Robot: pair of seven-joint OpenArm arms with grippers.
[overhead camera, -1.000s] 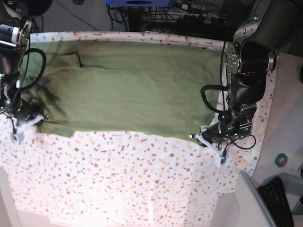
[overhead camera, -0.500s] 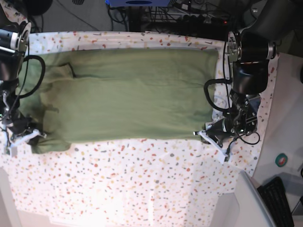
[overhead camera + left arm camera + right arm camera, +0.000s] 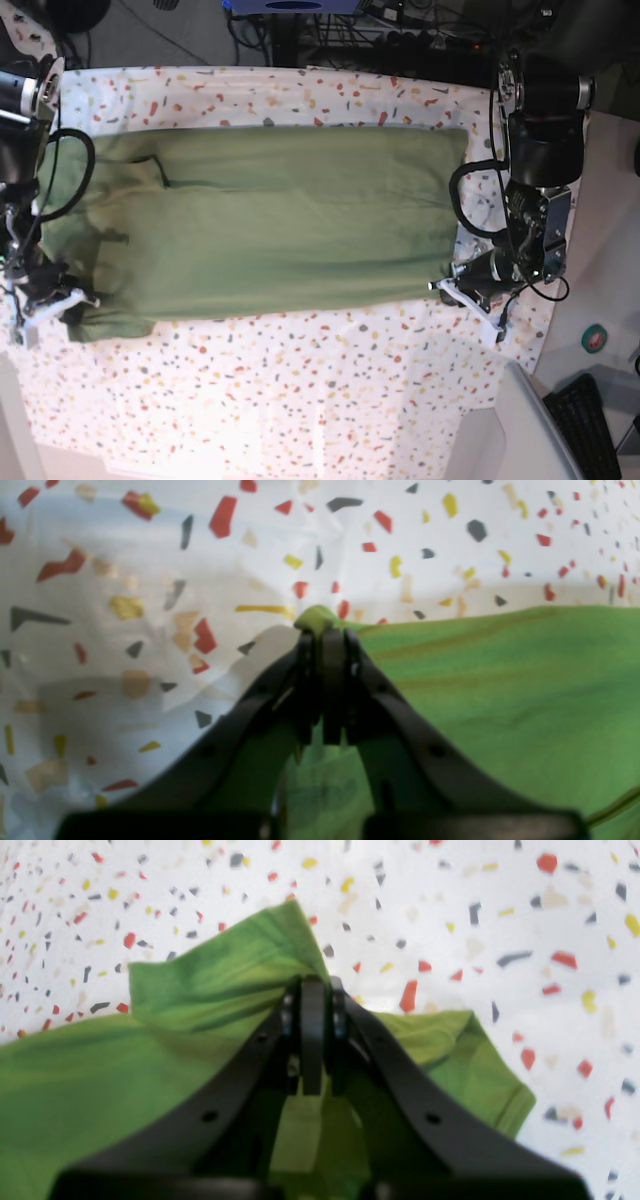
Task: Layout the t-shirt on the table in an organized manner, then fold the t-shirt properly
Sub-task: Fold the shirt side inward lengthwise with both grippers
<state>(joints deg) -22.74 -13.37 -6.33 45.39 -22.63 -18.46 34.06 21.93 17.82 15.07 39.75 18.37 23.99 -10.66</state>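
Lengthwise, the t-shirt [image 3: 270, 220] spans the table [image 3: 300, 400] left-right.

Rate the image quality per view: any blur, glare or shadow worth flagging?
Left wrist: the left pincer is soft and dark, the near table flecks blurred, and a grey shadow lies beside it. Right wrist: the right pincer is blurred, though the t-shirt folds read clearly. Base: sharp overall, but glare washes out the table's near edge.
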